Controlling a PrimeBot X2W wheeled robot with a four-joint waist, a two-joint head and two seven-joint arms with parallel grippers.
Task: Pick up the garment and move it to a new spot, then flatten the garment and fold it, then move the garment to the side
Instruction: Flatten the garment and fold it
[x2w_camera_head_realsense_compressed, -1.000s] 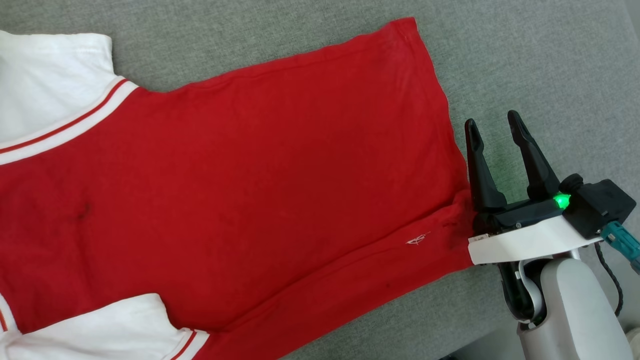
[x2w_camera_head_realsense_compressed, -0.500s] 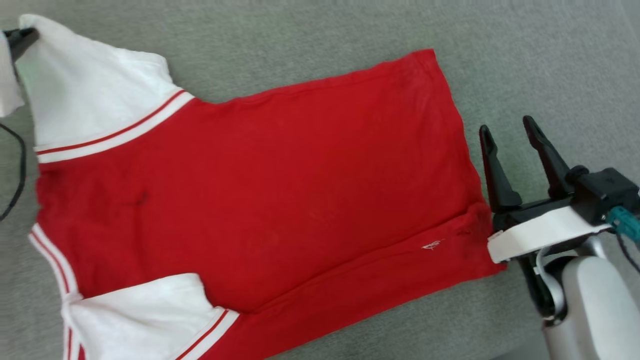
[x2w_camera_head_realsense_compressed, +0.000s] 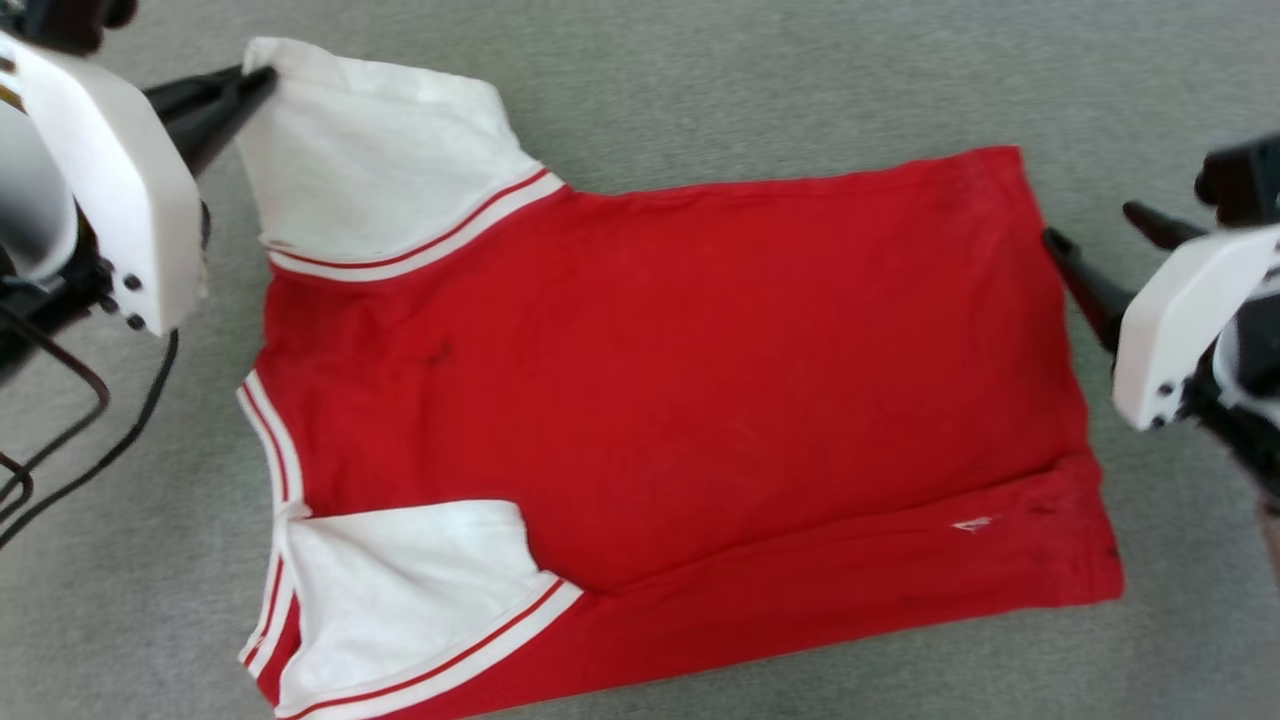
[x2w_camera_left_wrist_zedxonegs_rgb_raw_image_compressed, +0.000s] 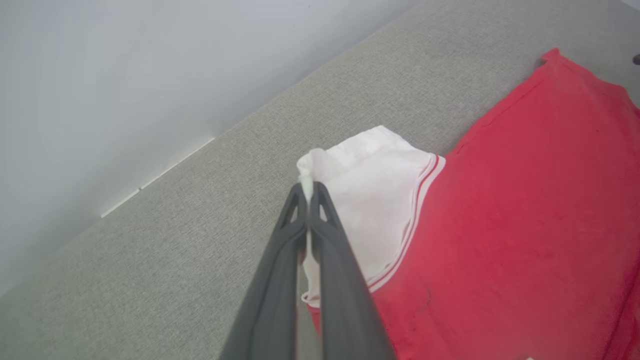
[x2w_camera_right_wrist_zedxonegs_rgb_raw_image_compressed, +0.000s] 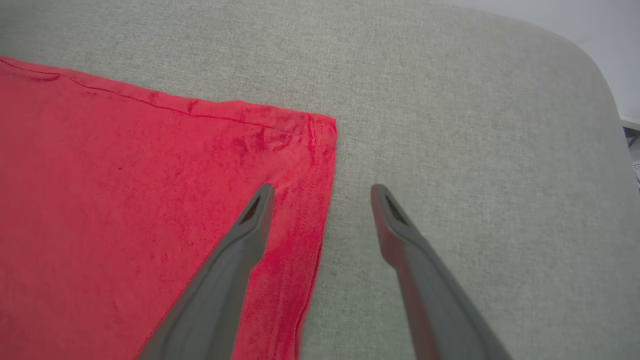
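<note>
The garment (x2w_camera_head_realsense_compressed: 700, 380) lay spread on the grey cloth-covered surface (x2w_camera_head_realsense_compressed: 800, 70) with its plain red side up. In the head view its neckline was toward 9 o'clock and its hem toward 3 o'clock. The left hand (x2w_camera_head_realsense_compressed: 245, 85), at about 10 o'clock, was pinched tight on the outer corner of the far white sleeve (x2w_camera_head_realsense_compressed: 380, 170). That hold seemed meant to fold the sleeve in over the body. The near sleeve (x2w_camera_head_realsense_compressed: 400, 580), at 7 o'clock, lay turned in over the red body, so folding looked already under way. The right hand (x2w_camera_head_realsense_compressed: 1090, 225), at 3 o'clock, was spread wide and held nothing. It straddled the hem edge just short of the far hem corner (x2w_camera_right_wrist_zedxonegs_rgb_raw_image_compressed: 320, 125), probably poised to take it and fold the far side over together with the left hand.
</note>
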